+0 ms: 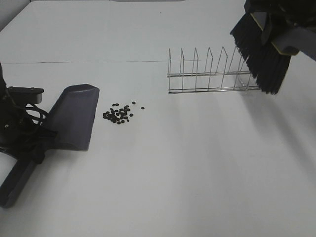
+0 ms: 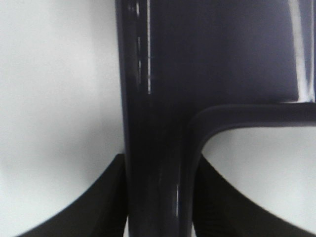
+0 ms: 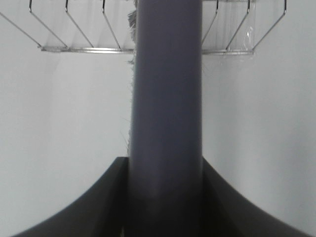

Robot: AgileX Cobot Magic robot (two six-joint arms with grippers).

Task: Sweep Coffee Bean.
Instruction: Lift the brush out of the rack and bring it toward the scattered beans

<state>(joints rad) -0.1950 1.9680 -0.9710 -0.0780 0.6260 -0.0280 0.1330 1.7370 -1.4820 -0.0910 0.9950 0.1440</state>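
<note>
The coffee bean (image 1: 118, 114) cluster lies just past the lip of the dustpan (image 1: 74, 118) clamped in the left gripper (image 2: 158, 197), well apart from the brush (image 1: 264, 59) clamped in the right gripper (image 3: 165, 197)

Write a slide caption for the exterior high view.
Dustpan lying on the white table beside the coffee bean cluster, brush raised by the wire rack.

The table (image 1: 197, 173) is plain white with no pattern. The coffee beans (image 1: 118, 114) are dark brown-black. The dustpan (image 1: 74, 118) is a glossy dark greyish purple. The brush (image 1: 259, 49) has black bristles, a pale yellowish band above them and a dull grey-purple handle. The wire rack (image 1: 207, 75) is silvery.
</note>
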